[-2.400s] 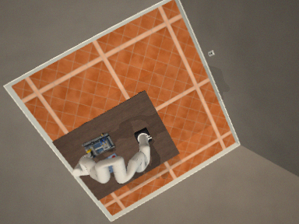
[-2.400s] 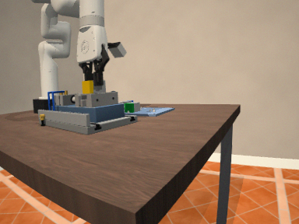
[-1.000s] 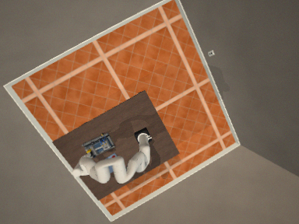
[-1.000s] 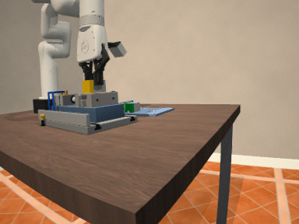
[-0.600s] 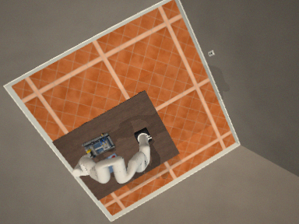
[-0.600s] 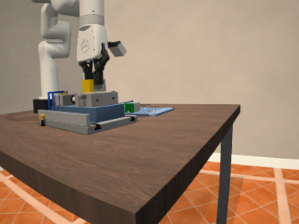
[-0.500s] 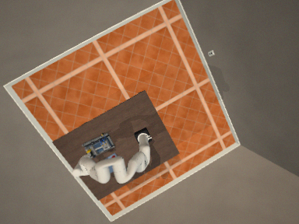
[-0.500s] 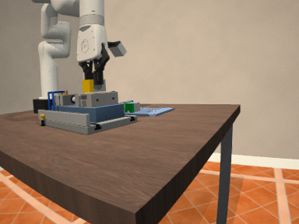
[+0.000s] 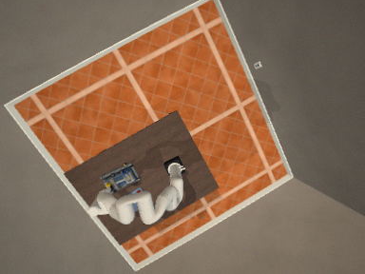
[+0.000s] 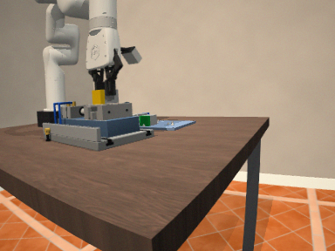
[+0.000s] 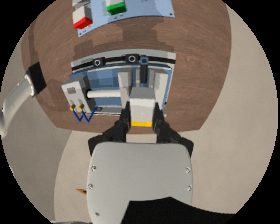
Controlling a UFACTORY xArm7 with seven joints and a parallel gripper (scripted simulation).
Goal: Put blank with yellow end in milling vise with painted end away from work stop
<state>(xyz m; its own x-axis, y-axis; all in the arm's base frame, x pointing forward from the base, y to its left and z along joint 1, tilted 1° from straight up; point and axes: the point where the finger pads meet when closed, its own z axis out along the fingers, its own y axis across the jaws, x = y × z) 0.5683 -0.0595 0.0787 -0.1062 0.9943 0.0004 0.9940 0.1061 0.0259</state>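
Yellow-ended block [image 10: 99, 97] [image 11: 142, 109] (boxy, smooth) between black gripper fingers [image 10: 111, 87]

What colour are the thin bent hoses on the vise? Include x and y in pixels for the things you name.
Blue [image 10: 54, 113] [image 11: 85, 119]; the wrist view shows them best.

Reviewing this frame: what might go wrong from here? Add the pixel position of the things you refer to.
The blank [image 10: 99, 97] [image 11: 142, 106], held by the gripper [image 10: 105, 91] [image 11: 142, 108] above the vise [image 10: 119, 127] [image 11: 107, 80], could catch on a jaw top if lowered slightly off line, as the slot looks little wider than it. Once down, it might also sit short of the fixed jaw or the work stop, and opening the fingers between the jaws could nudge it.
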